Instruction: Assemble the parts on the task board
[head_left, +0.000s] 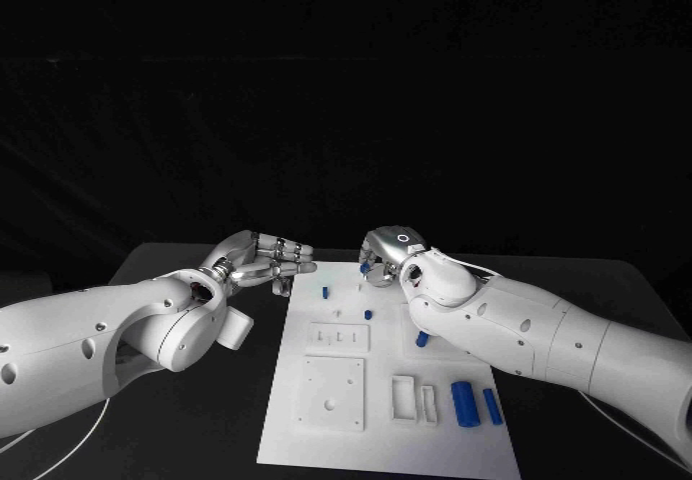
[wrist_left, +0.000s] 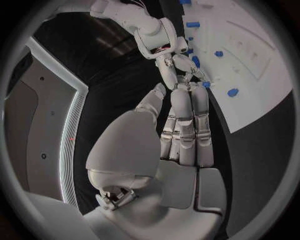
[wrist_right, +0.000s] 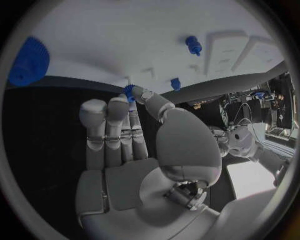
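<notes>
Right wrist view: blue part (wrist_right: 129, 92) at right robot hand (wrist_right: 134, 150) fingertips

You see two glossy white arms with rounded shells, dotted with small dark screw holes; a thin white cable trails under each. Your left hand (head_left: 264, 262) and right hand (head_left: 389, 254) are silver, with segmented metallic fingers; the right one carries a small ringed mark on its back
</notes>
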